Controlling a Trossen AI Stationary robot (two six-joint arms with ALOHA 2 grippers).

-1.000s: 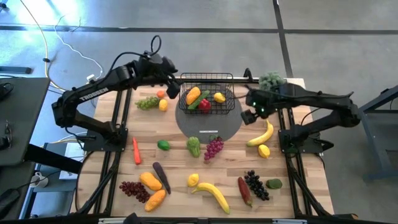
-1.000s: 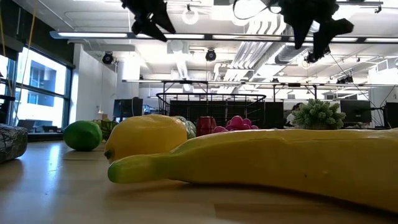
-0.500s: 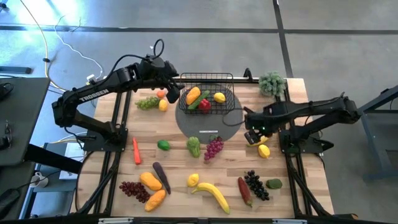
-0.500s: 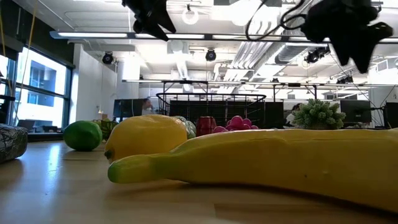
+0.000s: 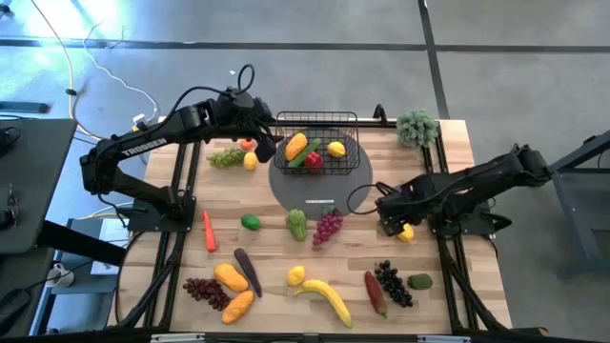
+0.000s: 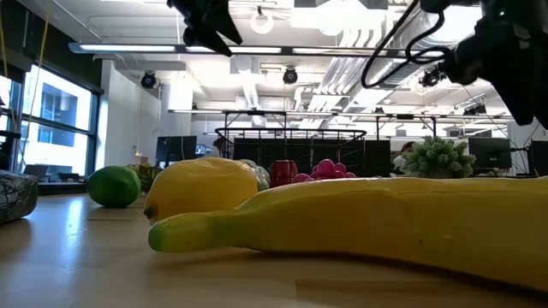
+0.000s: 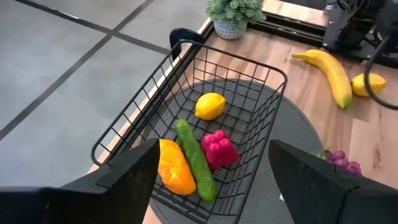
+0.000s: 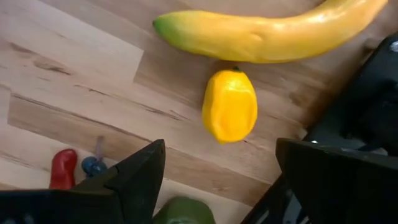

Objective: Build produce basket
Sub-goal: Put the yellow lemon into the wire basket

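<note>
Lemon [image 8: 229, 106] lies below my right gripper [image 5: 394, 217], jaws wide and empty; left gripper [image 5: 269, 143] gapes beside the basket [image 5: 317, 145].

"TROSSEN" in white capitals along the left arm [image 5: 143, 145], high view; nothing else legible.

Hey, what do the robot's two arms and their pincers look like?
Both arms are dark, nearly black, built of slim jointed segments. The left arm carries white TROSSEN lettering, and a black cable loops above its wrist. Another black cable curls beside the right arm. The left pincer and right pincer each have two broad, flat dark fingers.
</note>
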